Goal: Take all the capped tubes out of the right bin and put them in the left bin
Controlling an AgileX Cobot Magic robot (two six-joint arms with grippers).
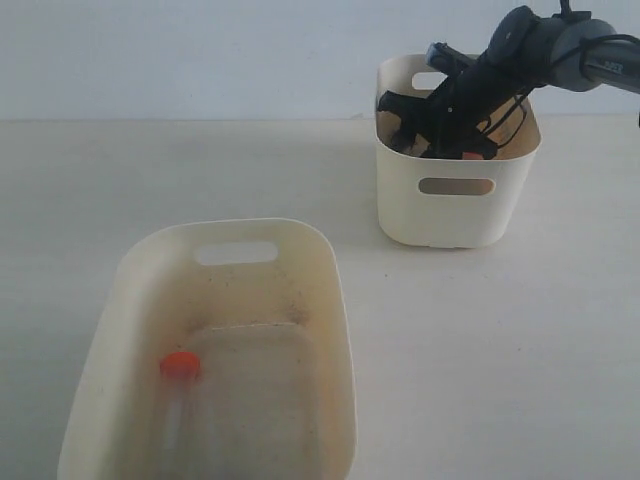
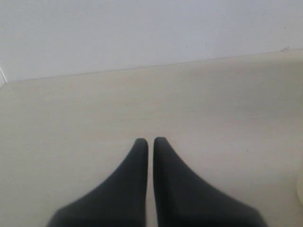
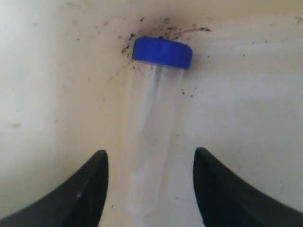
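Observation:
My right gripper (image 3: 150, 153) reaches down into the right bin (image 1: 456, 210), a small deep cream tub. Its jaws are open, one on each side of a clear tube with a blue cap (image 3: 162, 52) that lies on the bin's dirty floor. There is a gap between each finger and the tube. A bit of orange (image 1: 470, 155) shows inside that bin behind the arm. In the left bin (image 1: 330, 290), a large speckled tub, lies a tube with an orange cap (image 1: 180, 365). My left gripper (image 2: 150, 140) is shut over bare table and holds nothing.
The two bins stand on a pale table (image 1: 520, 340) with a white wall behind. My right arm (image 1: 560, 45) comes in from the upper right over the small bin's rim. A cream edge (image 2: 300, 189) shows at the side of the left wrist view.

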